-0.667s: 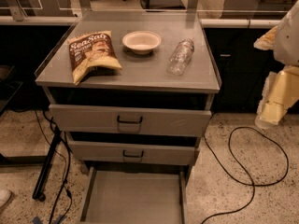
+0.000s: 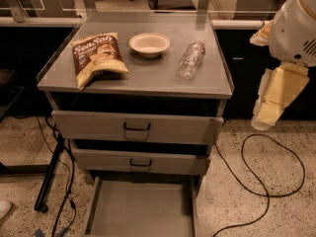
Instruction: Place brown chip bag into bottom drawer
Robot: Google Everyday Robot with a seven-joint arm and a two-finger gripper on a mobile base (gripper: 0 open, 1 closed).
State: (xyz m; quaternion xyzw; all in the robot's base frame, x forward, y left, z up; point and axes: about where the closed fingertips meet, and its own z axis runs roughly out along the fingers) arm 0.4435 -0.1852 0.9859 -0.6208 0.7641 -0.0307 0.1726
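Observation:
The brown chip bag [image 2: 98, 58] lies flat on the left side of the grey cabinet top, its "Sea Salt" lettering facing up. The bottom drawer [image 2: 140, 214] is pulled out at floor level, and its flat grey floor shows nothing in it. My gripper [image 2: 269, 107] hangs from the cream and white arm at the right of the cabinet. It is above the level of the cabinet top, well apart from the bag, and holds nothing that I can see.
A white bowl [image 2: 149, 44] and a clear plastic bottle [image 2: 190, 59], lying on its side, share the cabinet top [image 2: 148, 80]. The two upper drawers [image 2: 136, 127] are slightly open. A black cable [image 2: 256, 181] loops on the floor at the right. A dark stand leg [image 2: 49, 177] is at the left.
My arm and gripper have shifted a little to the left, toward the cabinet. The bag, bowl, bottle and drawers have not moved.

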